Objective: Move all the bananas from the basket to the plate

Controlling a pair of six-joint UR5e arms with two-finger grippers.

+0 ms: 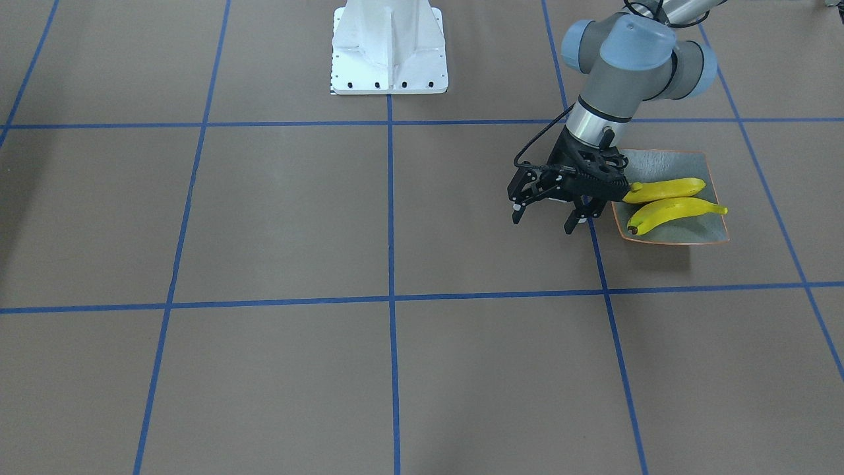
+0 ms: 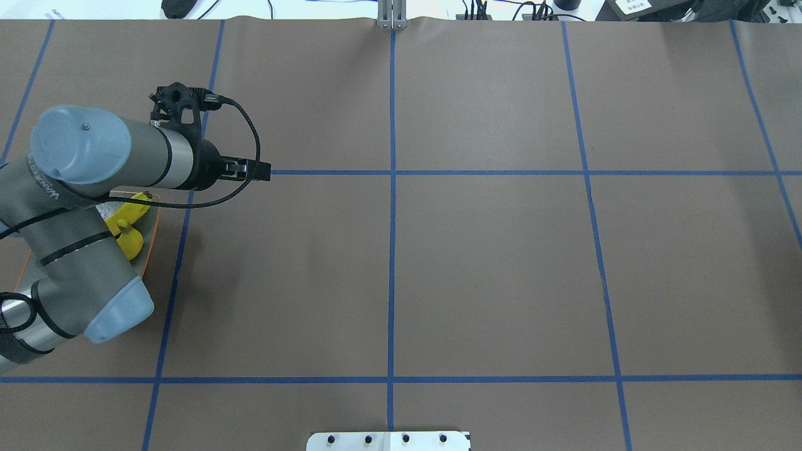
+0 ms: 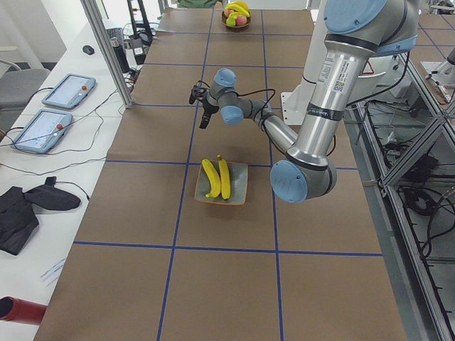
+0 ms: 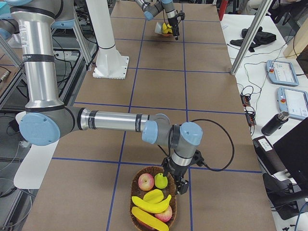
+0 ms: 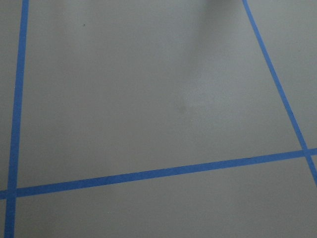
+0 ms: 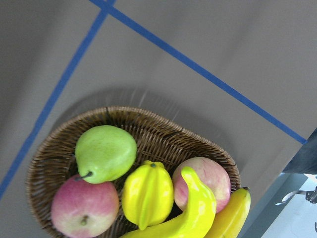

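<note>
On the table, the work divides between its two ends: my right arm reaches over the basket at the end on my right, and my left arm stands by the plate on my left, well apart from the basket. Two bananas lie side by side on the plate, and two more lie in the basket among two apples, a green pear and a yellow ridged fruit. I judge the task about half done, with the pick of the third banana as the step in hand. My right gripper hangs over the basket's edge near the pear. Its jaws stand apart. My left gripper is beside the plate, jaws apart and holding nothing. To do the pick well, I should choose the banana that rides on top, the one curving over the apple. I should approach from directly above its middle and set the jaws across its narrow width, not along its length. The fingertips should enter clear of the ridged fruit and the wicker wall. After closing, a straight vertical lift until the banana clears the rim should keep the neighbouring fruit from rolling. The smooth, curved skin may twist in the grip, so a centred hold matters.
</note>
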